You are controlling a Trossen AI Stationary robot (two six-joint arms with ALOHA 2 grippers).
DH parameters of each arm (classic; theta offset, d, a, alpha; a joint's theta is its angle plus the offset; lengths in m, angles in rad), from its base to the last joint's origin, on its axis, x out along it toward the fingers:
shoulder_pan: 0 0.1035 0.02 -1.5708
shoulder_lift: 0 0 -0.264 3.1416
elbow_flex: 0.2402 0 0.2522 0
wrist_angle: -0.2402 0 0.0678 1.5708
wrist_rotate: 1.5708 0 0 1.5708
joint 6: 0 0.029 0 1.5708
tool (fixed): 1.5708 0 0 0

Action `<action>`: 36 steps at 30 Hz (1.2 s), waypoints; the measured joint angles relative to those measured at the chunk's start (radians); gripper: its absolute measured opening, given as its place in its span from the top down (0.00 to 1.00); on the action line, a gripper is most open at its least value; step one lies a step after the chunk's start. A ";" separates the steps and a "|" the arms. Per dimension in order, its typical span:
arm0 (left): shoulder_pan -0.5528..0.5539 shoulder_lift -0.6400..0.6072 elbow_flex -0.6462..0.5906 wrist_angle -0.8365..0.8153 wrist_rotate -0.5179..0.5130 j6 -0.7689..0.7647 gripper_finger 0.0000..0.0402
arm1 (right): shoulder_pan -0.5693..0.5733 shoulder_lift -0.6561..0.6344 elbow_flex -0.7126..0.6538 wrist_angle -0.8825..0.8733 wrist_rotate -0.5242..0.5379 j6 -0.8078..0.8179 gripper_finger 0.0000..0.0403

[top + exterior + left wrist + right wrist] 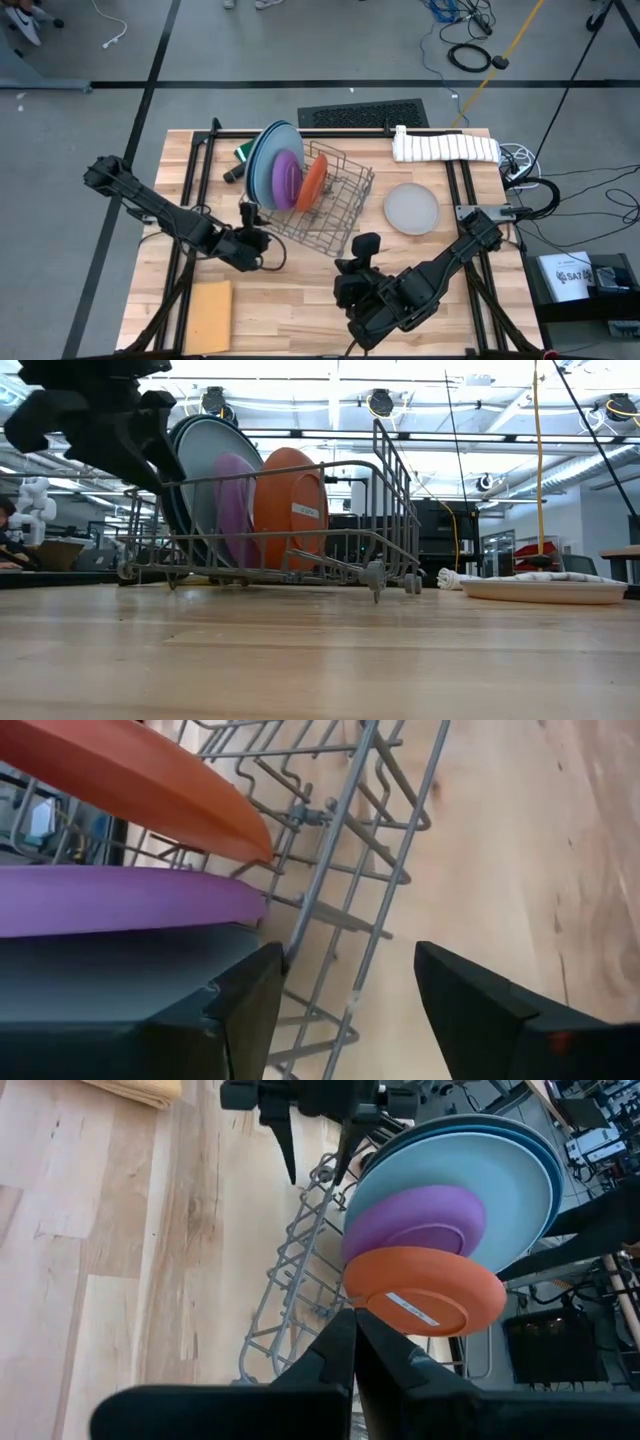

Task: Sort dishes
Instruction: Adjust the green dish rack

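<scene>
left gripper [247,210], frame centre-left at the wire rack [335,205]: fingers parted, grasping nothing. purple plate [287,180] racked; withdraw straight, clear of wires. right gripper [365,243] clenched; light grey plate [412,209] lies on the counter [300,300], likely next.

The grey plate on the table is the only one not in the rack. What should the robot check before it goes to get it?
1. Light grey plate lying flat on the wooden table, nothing on it: ok.
2. Purple plate and orange plate standing on edge in the wire rack: ok.
3. Free slots in the rack beyond the orange plate: ok.
4. Left gripper jaws open, holding nothing, at the rack's corner: ok.
5. Left gripper clear of the rack wire: cannot tell, it is very close.
6. Right gripper ready to grasp: not ok, jaws shut.
</scene>
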 joint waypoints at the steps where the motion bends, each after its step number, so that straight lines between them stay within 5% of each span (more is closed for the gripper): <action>1: 0.000 0.002 0.000 0.006 -0.001 0.000 0.43 | 0.000 0.000 0.000 0.000 -0.001 0.000 1.00; 13: 0.013 0.001 0.000 0.037 0.028 -0.102 0.43 | 0.049 0.000 -0.001 -0.096 -0.006 0.098 1.00; 20: 0.022 0.002 0.000 0.033 -0.093 -0.081 0.43 | 0.072 0.000 -0.001 -0.089 -0.004 0.109 1.00; 30: 0.087 0.083 0.000 0.033 0.041 -0.055 0.43 | 0.074 0.000 -0.001 -0.089 -0.003 0.124 1.00; 36: 0.084 0.099 0.000 0.111 0.095 -0.119 0.54 | 0.079 0.001 -0.001 -0.091 -0.003 0.123 1.00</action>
